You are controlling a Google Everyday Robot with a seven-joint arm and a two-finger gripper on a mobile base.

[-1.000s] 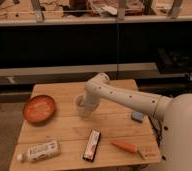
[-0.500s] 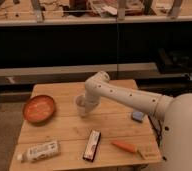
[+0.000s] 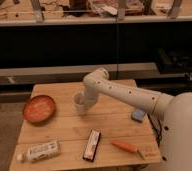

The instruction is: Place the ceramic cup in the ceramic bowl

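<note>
The ceramic cup (image 3: 79, 101) is a small pale handleless cup near the middle of the wooden table (image 3: 64, 131). My gripper (image 3: 85, 100) is at the cup, at the end of the white arm reaching in from the right; the cup appears just above the tabletop. The ceramic bowl (image 3: 39, 108) is a shallow orange-brown bowl at the table's left side, a short way left of the cup, with nothing in it.
A white labelled bottle (image 3: 39, 151) lies at the front left. A dark flat packet (image 3: 91, 145) lies front centre, an orange carrot-like item (image 3: 125, 146) front right, a small blue object (image 3: 138, 115) at the right edge. Dark shelving stands behind the table.
The arm and the cup have shifted slightly left toward the bowl; the cup seems a little raised. The other objects have not moved.
</note>
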